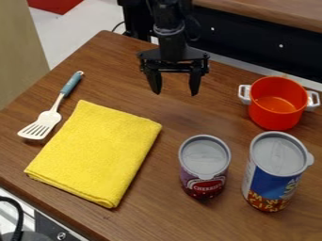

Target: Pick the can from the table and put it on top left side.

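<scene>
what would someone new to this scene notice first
Probably the bright yellow cloth, folded flat on the table's left half. Next, the orange pot near the right edge, with two cans standing below it in the view, and the black gripper hanging open over the table's far part.

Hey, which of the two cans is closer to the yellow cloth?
The shorter can, with the purple and red label; it stands between the folded yellow cloth and the taller, blue-labelled can.
</scene>
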Controlling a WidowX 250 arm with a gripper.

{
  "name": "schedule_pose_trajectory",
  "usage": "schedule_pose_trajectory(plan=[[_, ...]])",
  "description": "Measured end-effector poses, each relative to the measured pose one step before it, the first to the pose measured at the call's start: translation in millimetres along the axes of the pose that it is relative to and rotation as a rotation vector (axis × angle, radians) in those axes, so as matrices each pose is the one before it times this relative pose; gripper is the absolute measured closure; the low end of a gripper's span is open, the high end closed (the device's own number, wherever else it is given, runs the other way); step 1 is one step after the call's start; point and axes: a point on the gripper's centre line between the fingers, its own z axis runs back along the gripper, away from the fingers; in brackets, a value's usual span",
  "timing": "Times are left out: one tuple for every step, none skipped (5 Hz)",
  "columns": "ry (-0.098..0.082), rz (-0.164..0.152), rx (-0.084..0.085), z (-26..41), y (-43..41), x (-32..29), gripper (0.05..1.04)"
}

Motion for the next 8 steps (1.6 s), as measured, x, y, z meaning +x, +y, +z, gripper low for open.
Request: schedule_pose_trajectory(plan=[[0.0387, 0.0057, 0.0092, -11.24, 2.66, -7.08, 0.086], [0.0213, 0.0202, -0.0099, -2.69, -2.09, -4.99, 0.086], [-0.0222, 0.0133, 0.0082, -7.58, 0.72, -3.46, 0.086], [-0.0207, 0.0463, -0.0157, 12.07, -2.49, -2.83, 0.086], [-0.0182, 0.0683, 0.0158, 32.77, -0.27, -12.23, 0.086], [0.003, 0.0408, -0.0232, 36.64, -0.43, -14.2, 0.086], [0.0078, 0.0159, -0.0204, 19.34, -0.42, -37.27, 0.086], [0.0822, -0.0509, -0.0087, -13.57, 1.44, -38.23, 0.086]])
